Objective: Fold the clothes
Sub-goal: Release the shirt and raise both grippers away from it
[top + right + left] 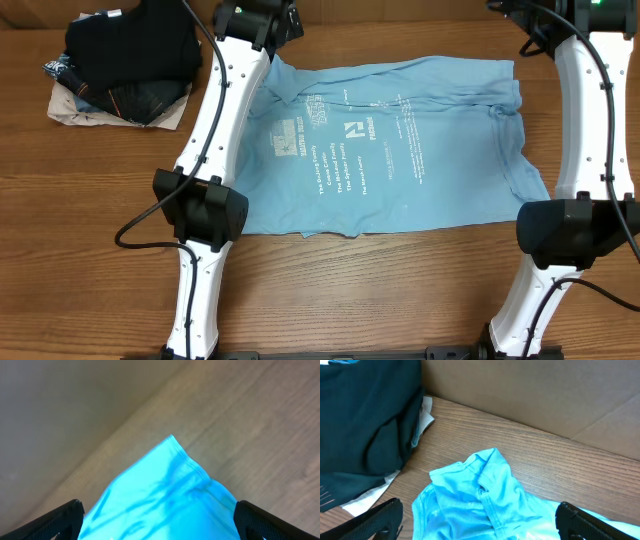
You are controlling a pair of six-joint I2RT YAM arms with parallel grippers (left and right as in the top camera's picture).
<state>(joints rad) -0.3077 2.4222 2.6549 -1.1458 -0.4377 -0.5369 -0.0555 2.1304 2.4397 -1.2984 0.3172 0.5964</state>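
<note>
The clothes are one light sky-blue T-shirt, spread flat across the wooden table with its white print facing up. My left gripper is open over the shirt's bunched far-left corner, its black fingers standing wide on either side of the cloth. My right gripper is open too. The shirt's far-right corner lies between its fingers and comes to a point. Neither gripper pinches the fabric. In the overhead view the arms hide both sets of jaws at the shirt's far corners.
A pile of black and dark folded garments lies on paper at the far left, close to my left gripper. A brown cardboard wall runs along the back of the table. Both arm bases stand at the front edge.
</note>
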